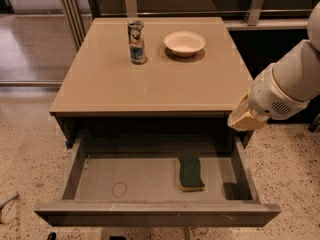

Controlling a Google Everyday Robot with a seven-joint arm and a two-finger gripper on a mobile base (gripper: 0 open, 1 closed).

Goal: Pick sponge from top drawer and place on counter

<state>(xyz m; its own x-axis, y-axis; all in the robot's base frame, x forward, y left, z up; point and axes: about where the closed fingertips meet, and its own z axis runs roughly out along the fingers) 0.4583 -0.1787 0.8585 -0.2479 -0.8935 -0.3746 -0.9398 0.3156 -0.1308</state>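
The sponge [190, 173] lies flat on the floor of the top drawer [150, 215], dark green face up with a thin yellow layer showing along its near edge. It sits in the right half of the drawer, near the front panel and apart from the right wall, its long side running front to back. Left of it, well apart, a faint ring mark [119, 189] shows on the grey floor. The drawer is pulled fully out below the counter [150, 84], whose tan surface overhangs the drawer's back part.

The gripper [244, 118] hangs by the counter's front right corner, above the drawer's right wall and higher than the sponge, touching neither. Its pale yellow pads point down and to the left; from this angle I cannot tell whether it is spread or closed, and nothing can be seen in it. The white arm [292, 81] runs up and off to the right.

Toward the back of the surface stand an upright can [136, 42] and, to its right, a pale bowl [184, 42], apart from each other. A speckled floor [30, 149] surrounds the unit.
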